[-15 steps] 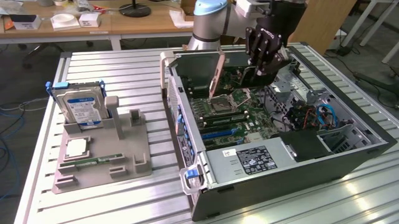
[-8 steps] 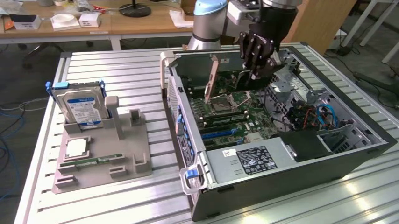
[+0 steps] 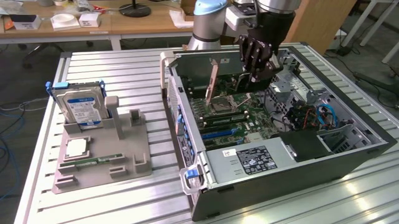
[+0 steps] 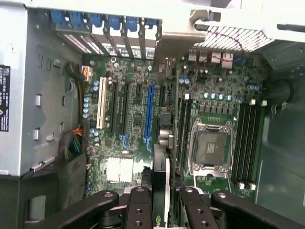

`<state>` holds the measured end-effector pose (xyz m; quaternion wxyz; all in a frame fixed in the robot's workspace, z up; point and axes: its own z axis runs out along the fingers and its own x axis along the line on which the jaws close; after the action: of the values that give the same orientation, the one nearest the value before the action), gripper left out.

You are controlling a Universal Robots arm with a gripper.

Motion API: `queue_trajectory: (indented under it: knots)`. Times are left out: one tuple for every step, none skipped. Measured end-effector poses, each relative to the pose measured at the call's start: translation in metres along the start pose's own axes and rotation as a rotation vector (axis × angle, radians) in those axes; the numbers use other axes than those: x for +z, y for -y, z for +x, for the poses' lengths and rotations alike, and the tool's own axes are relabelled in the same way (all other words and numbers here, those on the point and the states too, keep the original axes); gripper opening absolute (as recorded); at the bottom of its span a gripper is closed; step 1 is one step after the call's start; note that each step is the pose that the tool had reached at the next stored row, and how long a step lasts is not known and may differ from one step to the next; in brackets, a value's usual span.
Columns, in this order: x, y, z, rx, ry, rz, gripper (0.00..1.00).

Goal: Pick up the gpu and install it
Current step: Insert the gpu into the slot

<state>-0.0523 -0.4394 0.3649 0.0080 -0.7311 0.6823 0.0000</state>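
Pinched edge-on between the black fingers (image 4: 139,205) of the tool (image 4: 164,195), the gpu (image 4: 160,176) appears in the wrist view as a dark card with a pale strip along one side. It hangs above the green motherboard (image 4: 133,95), with the tool pressed together on it. The card sits over the board between a long blue slot (image 4: 149,114) and the open processor socket (image 4: 209,148); whether it touches the board cannot be told. A small green mark on the card near the fingers is too blurred to read. The exterior view shows the arm reaching down into the open computer case (image 3: 349,154) at upper centre of the frame. In the lower part of the case a power supply (image 3: 249,161) bears a black label with illegible print. To the exterior view's left, on the slatted metal worktop (image 3: 124,65), stands a grey holder (image 3: 124,158). It carries an upright hard drive (image 3: 80,107) with a blue label, writing unreadable, a square processor chip (image 3: 76,147) and a narrow green memory stick (image 3: 93,160). Blue cables (image 3: 325,114) loop inside the case toward the exterior view's right.
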Motion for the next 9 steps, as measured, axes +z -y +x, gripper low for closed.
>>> queue_trajectory:
  knots:
    - [0.001,0.0,0.0,0.0,-0.0002,0.0048,0.27]
    - [0.0026,-0.0004,0.0,0.001,-0.0004,0.008,0.27]
    - [0.0043,-0.0013,0.0,0.001,-0.0006,0.0087,0.27]
    - [0.0061,-0.0022,0.0,0.001,-0.0007,0.0087,0.27]
    - [0.0079,-0.0029,0.0,0.001,-0.0006,0.0088,0.27]
    - [0.0097,-0.0034,0.0,0.001,-0.0006,0.0088,0.27]
    - [0.0114,-0.0037,0.0,0.001,-0.0008,0.0088,0.27]
    - [0.0132,-0.0039,0.0,0.001,-0.0008,0.0087,0.27]
    - [0.0152,-0.0041,0.0,0.001,-0.0006,0.0088,0.27]
